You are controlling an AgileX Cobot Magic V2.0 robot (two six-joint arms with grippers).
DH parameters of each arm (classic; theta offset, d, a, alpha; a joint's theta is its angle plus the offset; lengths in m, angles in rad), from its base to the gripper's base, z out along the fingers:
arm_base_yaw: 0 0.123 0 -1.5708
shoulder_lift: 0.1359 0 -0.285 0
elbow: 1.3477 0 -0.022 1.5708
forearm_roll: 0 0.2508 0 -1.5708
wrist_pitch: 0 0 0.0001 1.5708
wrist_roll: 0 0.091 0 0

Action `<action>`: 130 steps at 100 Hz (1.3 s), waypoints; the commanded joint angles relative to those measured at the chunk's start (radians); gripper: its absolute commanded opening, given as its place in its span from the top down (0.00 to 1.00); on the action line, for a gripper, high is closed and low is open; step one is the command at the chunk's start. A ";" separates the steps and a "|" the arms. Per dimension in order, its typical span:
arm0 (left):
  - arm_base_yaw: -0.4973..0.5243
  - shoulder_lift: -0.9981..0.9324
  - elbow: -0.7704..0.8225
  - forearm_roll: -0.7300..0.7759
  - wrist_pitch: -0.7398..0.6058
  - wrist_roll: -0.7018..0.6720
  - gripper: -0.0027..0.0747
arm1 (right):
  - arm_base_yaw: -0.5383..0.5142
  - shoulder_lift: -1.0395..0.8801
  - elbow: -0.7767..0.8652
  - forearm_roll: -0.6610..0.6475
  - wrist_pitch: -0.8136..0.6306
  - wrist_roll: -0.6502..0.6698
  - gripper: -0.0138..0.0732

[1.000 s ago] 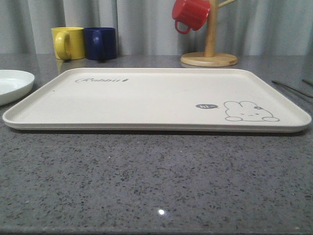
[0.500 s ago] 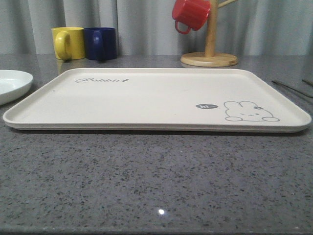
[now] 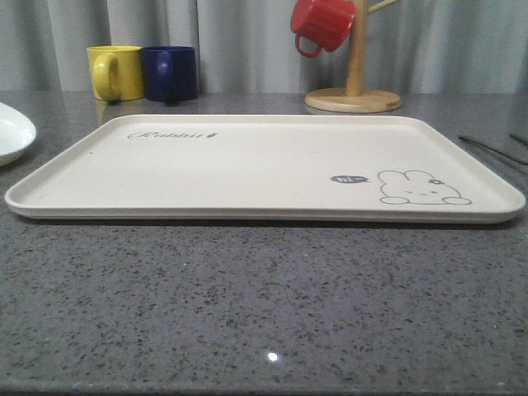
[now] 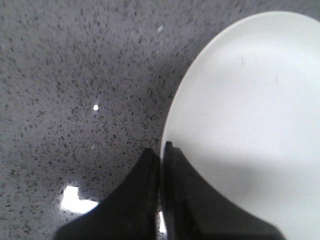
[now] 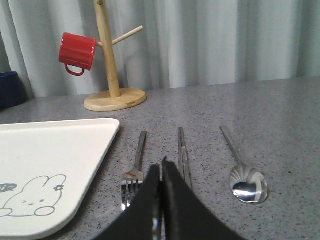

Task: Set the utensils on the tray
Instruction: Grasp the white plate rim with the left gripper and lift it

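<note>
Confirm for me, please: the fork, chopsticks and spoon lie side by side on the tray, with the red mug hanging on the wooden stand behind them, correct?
Not quite. The fork, chopsticks and spoon lie side by side on the grey counter beside the tray, not on it, as the right wrist view shows. The red mug does hang on the wooden stand behind them.

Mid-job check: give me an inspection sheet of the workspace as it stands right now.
Surface: grey speckled counter.
Job's things: tray bare; plate off its left end; fork, chopsticks, spoon lying side by side right of the tray.
Clutter: yellow mug, blue mug, red mug hanging on wooden stand.
Hands: left hand gripping plate rim; right hand shut above utensils.
Cables: nothing seen.
Surroundings: grey curtain.
</note>
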 commanded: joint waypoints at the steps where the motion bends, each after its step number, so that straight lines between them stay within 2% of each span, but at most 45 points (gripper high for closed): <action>1: 0.011 -0.083 -0.055 -0.094 -0.008 0.052 0.98 | -0.005 -0.024 -0.018 0.000 -0.081 -0.010 0.92; 12: 0.007 -0.121 -0.083 -0.132 0.018 0.079 0.98 | -0.005 -0.024 -0.018 0.000 -0.081 -0.010 0.92; 36: -0.014 -0.132 -0.107 -0.432 0.049 0.239 0.98 | -0.005 -0.024 -0.018 0.000 -0.081 -0.010 0.92; 62: -0.195 -0.108 -0.112 -0.436 0.025 0.239 0.99 | -0.005 -0.024 -0.018 0.000 -0.081 -0.010 0.92; 96: -0.413 0.047 -0.114 -0.458 -0.004 0.239 0.99 | -0.005 -0.024 -0.018 0.000 -0.081 -0.010 0.92; 130: -0.516 0.172 -0.146 -0.459 -0.038 0.239 0.99 | -0.005 -0.024 -0.018 0.000 -0.081 -0.010 0.92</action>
